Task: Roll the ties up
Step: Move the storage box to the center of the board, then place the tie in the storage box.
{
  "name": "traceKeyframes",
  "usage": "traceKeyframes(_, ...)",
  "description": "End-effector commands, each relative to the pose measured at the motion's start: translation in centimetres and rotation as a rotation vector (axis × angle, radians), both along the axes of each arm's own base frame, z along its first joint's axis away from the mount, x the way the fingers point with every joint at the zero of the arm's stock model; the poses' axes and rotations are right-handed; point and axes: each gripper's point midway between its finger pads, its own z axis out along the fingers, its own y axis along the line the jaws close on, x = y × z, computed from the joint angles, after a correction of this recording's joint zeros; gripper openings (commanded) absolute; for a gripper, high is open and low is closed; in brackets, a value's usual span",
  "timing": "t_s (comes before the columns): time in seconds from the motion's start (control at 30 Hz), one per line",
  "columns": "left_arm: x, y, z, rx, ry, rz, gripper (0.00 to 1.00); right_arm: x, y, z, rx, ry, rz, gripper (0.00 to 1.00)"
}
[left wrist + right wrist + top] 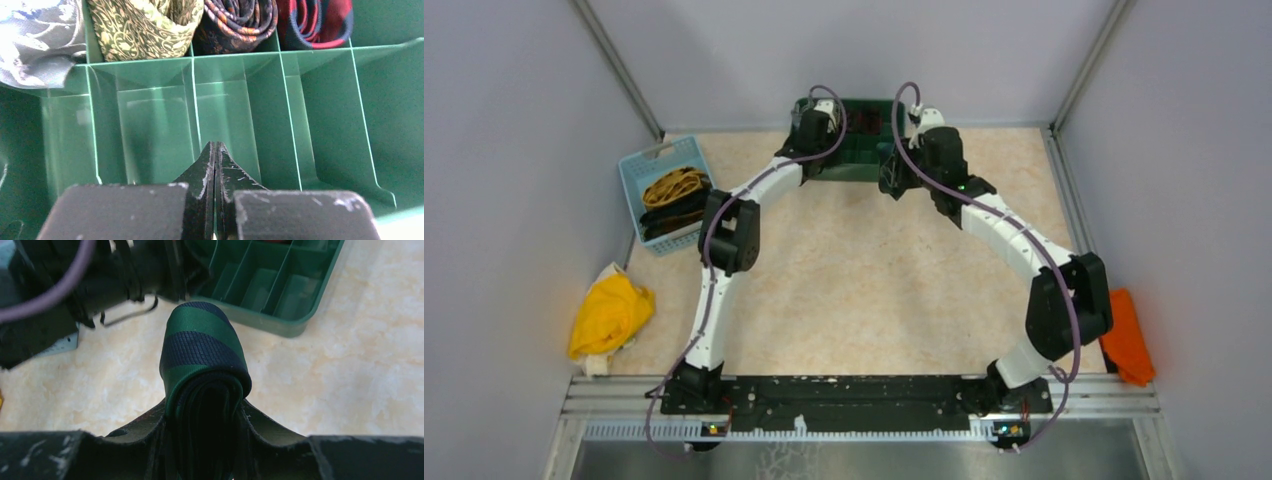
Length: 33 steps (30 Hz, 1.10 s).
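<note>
A rolled dark green tie (202, 350) with dark bands sits pinched between the fingers of my right gripper (205, 407), which is shut on it above the tabletop, just short of the green divided tray (280, 322). In the top view my right gripper (892, 172) is at the tray's (856, 165) near right corner. My left gripper (215, 146) is shut with nothing in it, over bare compartments (320, 100). Rolled ties fill the far row: grey-blue (35, 35), olive-gold (140, 25), dark orange-patterned (240, 22), red-navy (312, 20).
A light blue basket (646, 163) at the far left holds a mustard-yellow tie (674, 185) and a black one (674, 215). A yellow cloth (609, 315) lies at the left edge and an orange cloth (1127, 340) at the right edge.
</note>
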Motion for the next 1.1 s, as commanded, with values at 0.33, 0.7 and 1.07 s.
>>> traceKeyframes(0.33, -12.1, -2.2, -1.7, -0.047, 0.153, -0.208, 0.00, 8.4, 1.5, -0.2, -0.057, -0.032, -0.063, 0.00)
traceKeyframes(0.7, -13.4, -1.5, -2.1, -0.027, 0.173, -0.203, 0.00, 11.5, -0.7, -7.9, -0.263, 0.064, -0.147, 0.00)
traceKeyframes(1.07, -13.3, -1.1, -2.1, -0.003, 0.161, -0.195, 0.00, 15.0, -2.4, -7.9, -0.383, 0.112, -0.179, 0.00)
